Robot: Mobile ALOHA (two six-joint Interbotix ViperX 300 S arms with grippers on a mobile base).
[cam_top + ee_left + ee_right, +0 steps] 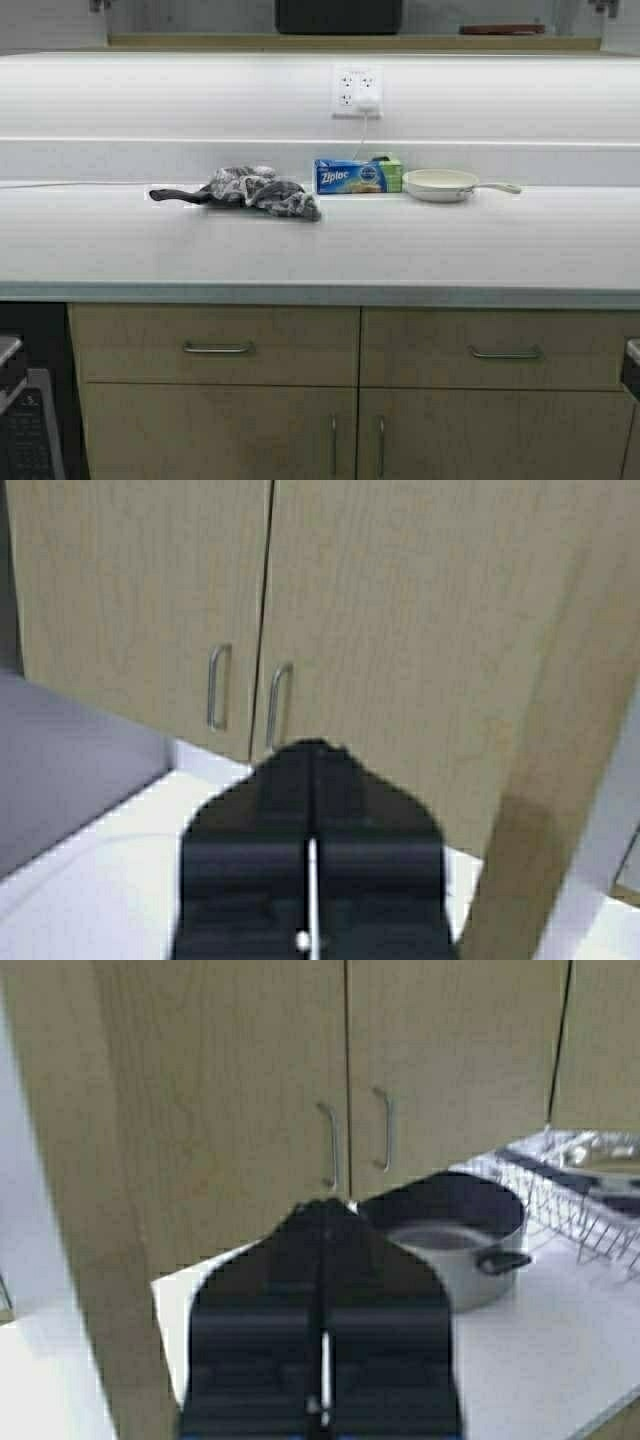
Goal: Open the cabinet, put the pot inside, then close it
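I'm seeing a white counter (320,240) stretching out; the pot (455,1230) is sitting at the cabinet's (400,1060) five o'clock, both grippers pressed closed.

"Ziploc" on blue box (350,176)

The pot (455,1245) (dark, deep) sits upright before the closed cabinet (400,1070).

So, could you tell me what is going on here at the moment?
Nothing is being handled yet. The left gripper and right gripper are both shut and empty, each facing cabinet doors that are all closed. The pot stands on a counter below the cabinet, beside a wire rack. The job has not started.
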